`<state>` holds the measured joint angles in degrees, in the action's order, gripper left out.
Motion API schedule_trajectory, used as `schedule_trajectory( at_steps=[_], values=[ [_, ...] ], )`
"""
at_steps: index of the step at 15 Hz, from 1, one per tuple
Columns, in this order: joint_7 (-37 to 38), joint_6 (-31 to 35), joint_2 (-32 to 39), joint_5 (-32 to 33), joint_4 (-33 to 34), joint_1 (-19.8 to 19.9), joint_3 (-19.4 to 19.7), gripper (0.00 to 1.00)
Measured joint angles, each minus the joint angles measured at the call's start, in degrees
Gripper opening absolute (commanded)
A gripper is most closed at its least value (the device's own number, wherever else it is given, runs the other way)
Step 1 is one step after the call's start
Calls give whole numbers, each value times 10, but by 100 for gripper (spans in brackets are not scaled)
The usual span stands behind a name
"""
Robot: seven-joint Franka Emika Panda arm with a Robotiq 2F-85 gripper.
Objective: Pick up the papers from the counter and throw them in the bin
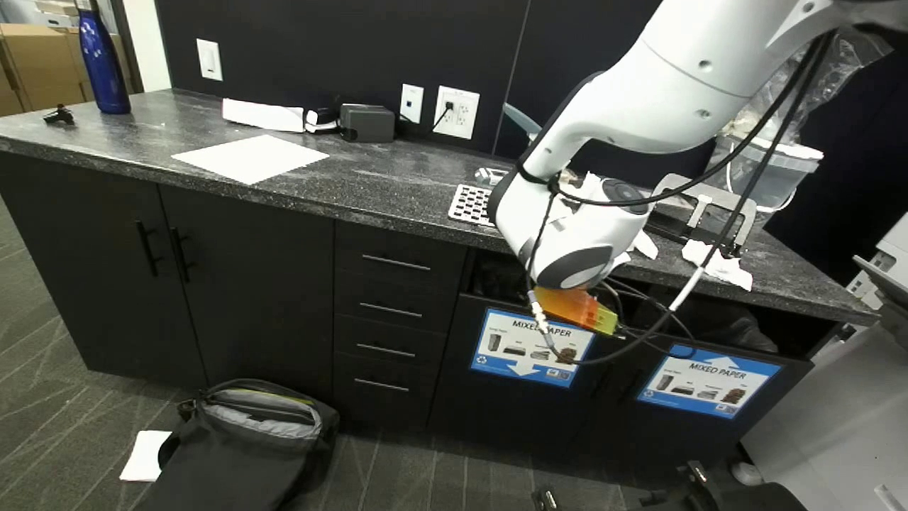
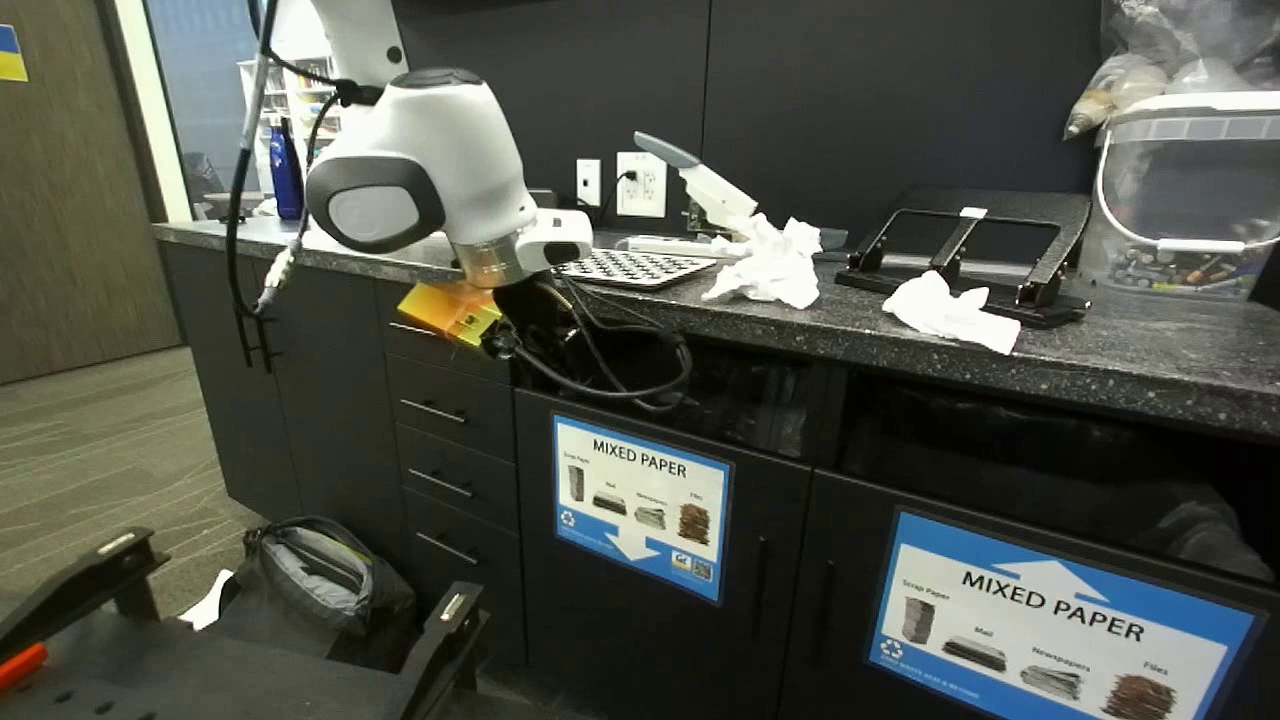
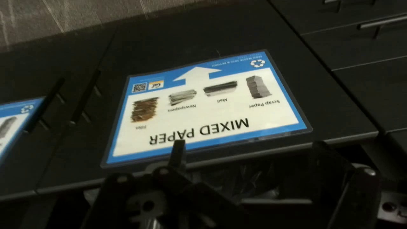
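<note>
Black stand sits just behind one paper wad, the pincer spread wide apart.

I see a dark grey speckled counter, a blue bottle standing toward its left end, a flat white sheet, a grey box on the far side, a checkered mat, crumpled white paper just right of that, a second wad close to the near edge by a black stand, and a clear bucket farther right
</note>
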<state>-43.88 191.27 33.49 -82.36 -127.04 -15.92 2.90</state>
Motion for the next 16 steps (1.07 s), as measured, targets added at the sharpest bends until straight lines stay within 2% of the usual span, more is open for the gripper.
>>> schedule_trajectory(
  at_steps=[1,3,5,7,9,12,14,16],
  values=[
    [-9,-32,-22,-8,-31,-12,25,100],
    [22,-79,-45,36,-82,-32,72,100],
    [107,-130,-47,131,-111,-73,141,100],
    [199,-193,-44,224,-114,-133,230,100],
    [291,-248,-44,311,-98,-194,315,100],
    [410,-328,-43,427,-45,-267,417,100],
    [458,-371,-43,482,4,-298,463,100],
    [529,-384,-51,574,57,-290,466,100]
  ],
)
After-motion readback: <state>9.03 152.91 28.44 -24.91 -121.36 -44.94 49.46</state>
